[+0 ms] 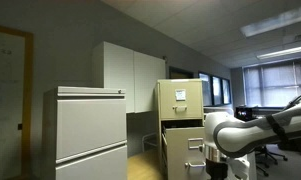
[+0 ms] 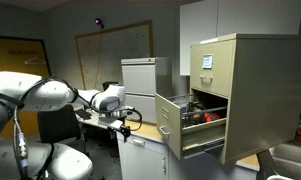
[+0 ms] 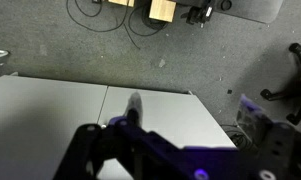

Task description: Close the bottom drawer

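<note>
The bottom drawer of the cream-beige filing cabinet stands pulled out, with red and dark contents showing inside. In an exterior view its front sits beside the arm. My gripper hangs to the side of the drawer front, apart from it, beside a white surface. In an exterior view the gripper is low by the drawer. In the wrist view the gripper has both fingers spread, open and empty; the drawer is out of that view.
A wider light-grey cabinet stands apart from the beige one and shows at the back. White cabinet doors stand beside the gripper. Grey carpet with cables and an office chair base are on the floor.
</note>
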Motion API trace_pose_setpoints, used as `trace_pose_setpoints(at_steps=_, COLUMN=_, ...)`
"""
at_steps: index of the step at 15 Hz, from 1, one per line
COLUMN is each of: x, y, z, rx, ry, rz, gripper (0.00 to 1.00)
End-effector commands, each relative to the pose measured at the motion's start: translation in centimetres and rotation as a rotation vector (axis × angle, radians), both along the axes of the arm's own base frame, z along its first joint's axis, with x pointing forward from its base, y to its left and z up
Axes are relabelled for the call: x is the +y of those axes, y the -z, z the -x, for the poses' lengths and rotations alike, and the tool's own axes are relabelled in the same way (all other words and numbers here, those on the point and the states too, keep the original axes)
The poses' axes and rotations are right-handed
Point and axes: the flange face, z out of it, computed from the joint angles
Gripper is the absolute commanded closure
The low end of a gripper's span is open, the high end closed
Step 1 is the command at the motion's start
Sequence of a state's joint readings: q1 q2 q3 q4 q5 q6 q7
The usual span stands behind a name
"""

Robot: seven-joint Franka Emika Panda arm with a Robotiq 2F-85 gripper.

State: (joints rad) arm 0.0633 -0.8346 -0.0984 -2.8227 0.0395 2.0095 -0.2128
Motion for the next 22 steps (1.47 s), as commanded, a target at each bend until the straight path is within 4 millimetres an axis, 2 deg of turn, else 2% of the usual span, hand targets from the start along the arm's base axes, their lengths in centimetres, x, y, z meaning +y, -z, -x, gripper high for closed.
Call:
trace_pose_setpoints(at_steps=1, x=0.0, y=0.3, z=0.1, rx=0.012, ry=-0.001, rz=0.0, gripper=0.0)
trace_pose_setpoints(at_steps=4, x=0.1, y=0.9, z=0.2, rx=0.03, ry=-0.002, rz=0.001, gripper=0.0)
trace_pose_setpoints(at_steps=10, x=-0.1, y=0.9, z=0.0, rx=0.037, ry=0.006, rz=0.0, gripper=0.0)
trace_pose_setpoints(at_steps=13, x=-0.5, y=-0.3, z=-0.8, rx=0.017, ry=0.026, rz=0.021, gripper=0.0)
trace_pose_setpoints(at_steps=17, x=-0.4, y=-2.9, z=-2.4, rx=-0.085, ry=0.055, rz=0.079, gripper=0.0)
trace_pose_setpoints(at_steps=18, x=-0.1, y=-3.6, z=-3.1, rx=-0.123, ry=0.055, rz=0.109, gripper=0.08)
trace_pose_setpoints(at_steps=19, x=0.2, y=-3.9, z=-3.7, rx=-0.153, ry=0.051, rz=0.144, gripper=0.25)
trace_pose_setpoints(at_steps=22, x=0.9, y=-4.2, z=-6.0, rx=-0.246, ry=0.048, rz=0.273, gripper=0.49)
